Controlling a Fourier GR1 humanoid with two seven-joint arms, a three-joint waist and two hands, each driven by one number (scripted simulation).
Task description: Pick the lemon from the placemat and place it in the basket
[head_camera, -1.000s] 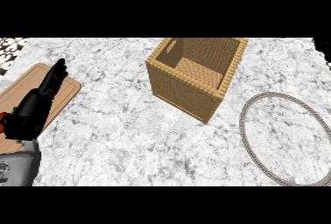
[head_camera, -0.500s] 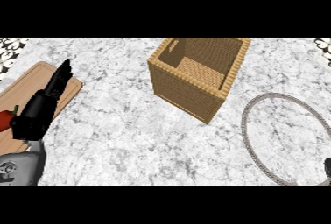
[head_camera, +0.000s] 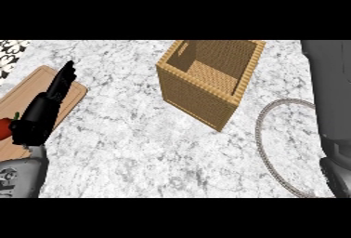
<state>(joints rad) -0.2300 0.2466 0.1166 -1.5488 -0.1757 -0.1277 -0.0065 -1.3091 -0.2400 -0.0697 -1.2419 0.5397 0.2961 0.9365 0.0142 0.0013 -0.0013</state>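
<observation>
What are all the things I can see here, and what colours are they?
Basket: one, tan woven, top middle of the counter, nothing visible inside.
Wooden board: one, light brown, left edge of the counter.
Red thing: one, red with a small green bit, on the board at the far left, mostly hidden; I cannot tell what it is.
Ring: one, grey, flat on the counter to the right, partly covered by the right arm.
Counter: one, white and grey marble.
Left robot hand: one, black, fingers straight, over the board.
Right arm: one, grey, along the right edge; only the edge of its black hand shows.
</observation>
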